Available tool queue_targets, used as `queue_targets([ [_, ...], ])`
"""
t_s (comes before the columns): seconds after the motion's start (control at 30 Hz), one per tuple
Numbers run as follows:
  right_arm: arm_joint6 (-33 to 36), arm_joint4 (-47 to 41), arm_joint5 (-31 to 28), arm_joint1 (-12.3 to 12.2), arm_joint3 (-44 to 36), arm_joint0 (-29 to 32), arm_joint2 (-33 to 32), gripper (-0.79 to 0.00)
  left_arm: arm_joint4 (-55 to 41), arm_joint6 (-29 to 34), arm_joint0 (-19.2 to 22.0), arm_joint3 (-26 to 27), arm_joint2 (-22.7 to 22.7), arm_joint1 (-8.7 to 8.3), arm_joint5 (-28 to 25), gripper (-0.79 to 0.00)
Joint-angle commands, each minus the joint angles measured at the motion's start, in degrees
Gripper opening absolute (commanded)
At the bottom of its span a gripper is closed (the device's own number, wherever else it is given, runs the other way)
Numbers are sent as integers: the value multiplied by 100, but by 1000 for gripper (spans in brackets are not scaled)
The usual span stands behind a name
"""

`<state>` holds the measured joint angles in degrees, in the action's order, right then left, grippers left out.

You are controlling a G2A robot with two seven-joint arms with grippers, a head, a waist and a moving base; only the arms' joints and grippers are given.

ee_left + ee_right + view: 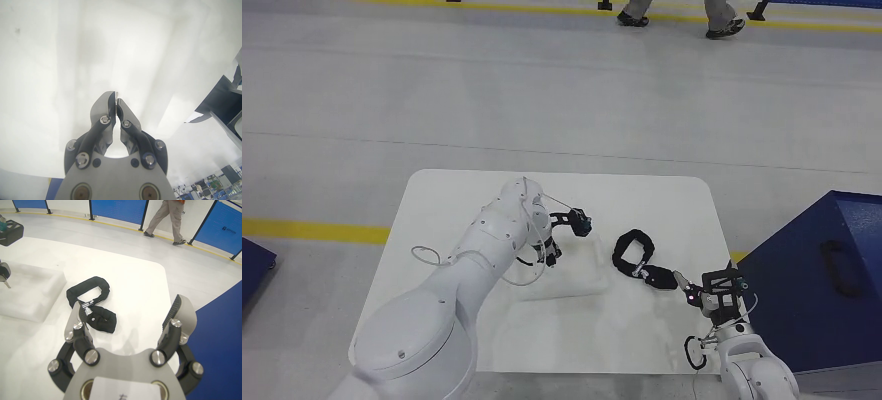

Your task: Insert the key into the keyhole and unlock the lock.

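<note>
White rounded arms, thin cable; left tool, right tool: grey plates, black links, silver screws.

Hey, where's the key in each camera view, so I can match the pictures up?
Top view: too small to make out; it sits at the left gripper tip, over the white foam pad.
Left wrist view: the key, a thin metal edge pinched between the fingertips.
Right wrist view: key hanging from the left gripper, over the pad, beyond the chain lock.
Shared landmark: the foam pad.

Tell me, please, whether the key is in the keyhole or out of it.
Out: the left gripper is shut on the key over the foam pad, apart from the chain lock lying on the table.
</note>
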<state>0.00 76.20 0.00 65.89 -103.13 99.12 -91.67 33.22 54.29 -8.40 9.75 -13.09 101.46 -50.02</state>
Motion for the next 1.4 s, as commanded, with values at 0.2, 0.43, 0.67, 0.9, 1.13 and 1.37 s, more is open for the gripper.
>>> queue_targets([
  [0.2,0,0,0,0,0,0,0,0,54,-298,65,-409,47,-168,-294,-785],
  [0.43,0,0,0,0,0,0,0,0,-23,-417,99,-335,6,-251,-414,-785],
  [0.67,0,0,0,0,0,0,0,0,-435,-1567,266,-277,-264,-464,-798,-785],
  [0.9,0,0,0,0,0,0,0,0,-188,-3683,-12,970,-331,-1150,-798,-785],
  [1.13,0,0,0,0,0,0,0,0,373,-5126,-411,2287,-253,-1943,-798,-785],
  [1.37,0,0,0,0,0,0,0,0,373,-5126,-411,2287,-253,-1943,-798,-785],
])
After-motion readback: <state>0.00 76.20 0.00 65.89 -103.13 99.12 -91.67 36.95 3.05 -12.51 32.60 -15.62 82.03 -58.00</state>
